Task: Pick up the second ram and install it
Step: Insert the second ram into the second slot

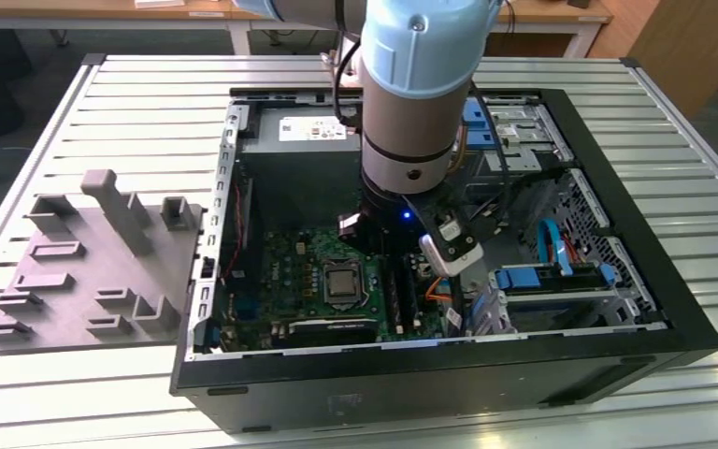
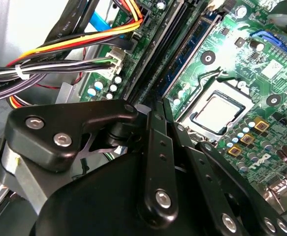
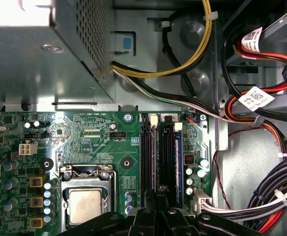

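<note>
- Your arm (image 1: 411,103) reaches down into the open computer case (image 1: 583,360) at the centre of the exterior view, with the case lying on a slatted metal table (image 1: 658,94).
- Your gripper (image 3: 159,199) sits low over the memory slots (image 3: 148,162), which run beside the processor socket (image 3: 85,204) on the green motherboard (image 3: 91,132).
- In the first wrist view, your fingers (image 3: 150,206) come together at the bottom centre of the frame, closed edge-on around the second ram (image 3: 161,189), a slim dark strip standing in line with the slots.
- In the second wrist view, the black finger links (image 2: 158,162) fill the lower half of the frame, and the fingertips meet right at the near end of the slot rails (image 2: 163,64).
- You cannot tell from these views whether the stick is fully seated or only resting in the slot.
- One slot just beside it shows a blue-edged module (image 3: 179,162) already standing in place.
- A bundle of yellow, orange and black cables (image 2: 69,44) runs across the upper left of the second wrist view.
- A grey moulded tray (image 1: 85,271) lies on the table at the left of the exterior view, close beside the case.
</note>
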Motion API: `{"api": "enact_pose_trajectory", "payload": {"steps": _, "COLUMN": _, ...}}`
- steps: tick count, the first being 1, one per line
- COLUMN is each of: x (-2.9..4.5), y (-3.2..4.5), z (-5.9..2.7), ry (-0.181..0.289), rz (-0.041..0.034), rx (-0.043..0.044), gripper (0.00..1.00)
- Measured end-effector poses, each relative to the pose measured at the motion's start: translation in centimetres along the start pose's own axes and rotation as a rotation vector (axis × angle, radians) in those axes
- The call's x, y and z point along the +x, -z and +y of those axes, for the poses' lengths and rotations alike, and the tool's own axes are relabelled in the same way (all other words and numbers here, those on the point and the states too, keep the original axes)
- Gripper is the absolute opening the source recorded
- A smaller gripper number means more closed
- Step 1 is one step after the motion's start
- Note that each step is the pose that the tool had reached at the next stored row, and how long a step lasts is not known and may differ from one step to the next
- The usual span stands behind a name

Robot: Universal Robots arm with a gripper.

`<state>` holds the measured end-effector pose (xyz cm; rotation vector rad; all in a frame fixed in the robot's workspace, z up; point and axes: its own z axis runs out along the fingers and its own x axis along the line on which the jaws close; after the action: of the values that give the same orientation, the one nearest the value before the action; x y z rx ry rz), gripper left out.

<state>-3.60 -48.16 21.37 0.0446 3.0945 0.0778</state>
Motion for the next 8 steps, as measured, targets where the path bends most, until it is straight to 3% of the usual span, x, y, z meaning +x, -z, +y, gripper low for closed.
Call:
{"api": "enact_pose_trajectory", "payload": {"steps": 7, "x": 0.01, "y": -0.03, "z": 0.00, "ry": 0.000, "rz": -0.0001, "rx": -0.0005, "gripper": 0.13}}
{"api": "enact_pose_trajectory", "payload": {"steps": 8, "x": 0.00, "y": -0.03, "z": 0.00, "ry": 0.000, "rz": -0.0001, "rx": -0.0004, "gripper": 0.20}}
